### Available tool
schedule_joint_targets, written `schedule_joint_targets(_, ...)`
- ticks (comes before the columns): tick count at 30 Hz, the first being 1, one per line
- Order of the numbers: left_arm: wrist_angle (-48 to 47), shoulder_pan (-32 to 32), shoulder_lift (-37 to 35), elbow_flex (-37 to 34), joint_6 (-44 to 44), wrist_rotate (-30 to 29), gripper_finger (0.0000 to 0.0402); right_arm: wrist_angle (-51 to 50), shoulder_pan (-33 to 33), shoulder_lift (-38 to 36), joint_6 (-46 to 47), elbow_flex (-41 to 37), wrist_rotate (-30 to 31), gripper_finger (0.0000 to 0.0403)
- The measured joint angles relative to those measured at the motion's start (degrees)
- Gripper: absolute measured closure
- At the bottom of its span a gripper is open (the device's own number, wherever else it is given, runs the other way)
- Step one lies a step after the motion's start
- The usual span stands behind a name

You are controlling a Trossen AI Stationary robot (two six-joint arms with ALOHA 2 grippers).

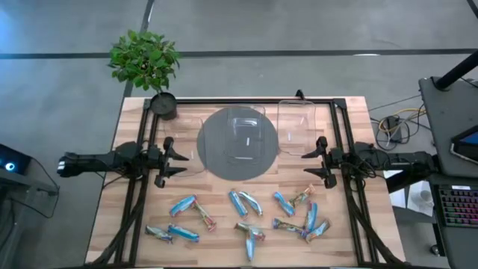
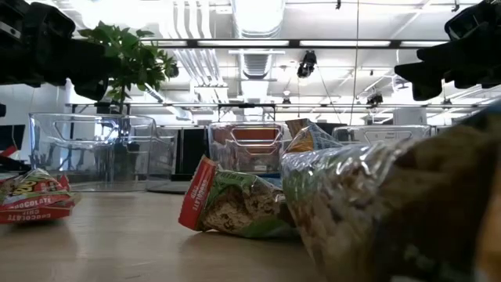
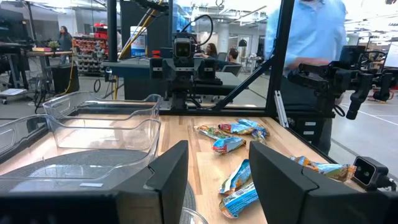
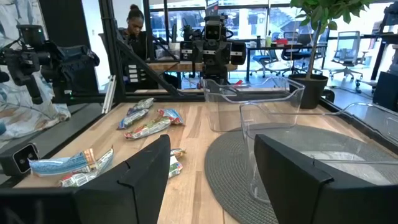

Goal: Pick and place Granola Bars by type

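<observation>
Several granola bars in shiny light-blue wrappers with red and gold parts lie flat and scattered over the near half of the wooden table (image 1: pixel 134 202), in a left cluster (image 1: pixel 183 217), a middle one (image 1: pixel 246 213) and a right one (image 1: pixel 299 213). Some of them show close up in the low view (image 2: pixel 235 205). My left gripper (image 1: pixel 179 158) hovers open at the table's left, above and beyond the bars (image 3: pixel 233 130). My right gripper (image 1: pixel 308 164) hovers open at the table's right, facing it. Neither has anything between its fingers.
A clear plastic container (image 1: pixel 246 138) stands on a round grey mat (image 1: pixel 213 149) at mid-table. A second one (image 1: pixel 296 123) is at the far right and a third (image 1: pixel 183 142) stands by the left gripper. A potted plant (image 1: pixel 146 63) is at the far left corner. People stand beyond the table (image 3: pixel 311 37).
</observation>
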Motion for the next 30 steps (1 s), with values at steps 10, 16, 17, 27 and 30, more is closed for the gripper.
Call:
schedule_joint_targets(10,0.00,0.00,0.02,0.00,0.00,-0.02,0.0248,-0.02,0.00,-0.02,-0.02,-0.02,0.02,0.0181)
schedule_joint_targets(16,0.00,-0.02,0.00,0.00,0.00,-0.02,0.0248,-0.02,-0.01,-0.02,0.01,-0.02,0.01,0.0181)
schedule_joint_targets(17,0.00,0.00,0.00,0.00,0.00,0.00,0.0248,0.00,0.01,0.00,0.17,0.01,0.02,0.0181)
schedule_joint_targets(27,0.00,-0.02,0.00,0.00,0.00,0.00,0.0248,0.12,0.04,0.23,34.21,-0.01,-1.07,0.0181)
schedule_joint_targets(30,0.00,0.00,0.02,0.00,0.00,-0.02,0.0248,0.93,0.78,2.14,45.22,0.01,-5.58,0.0181)
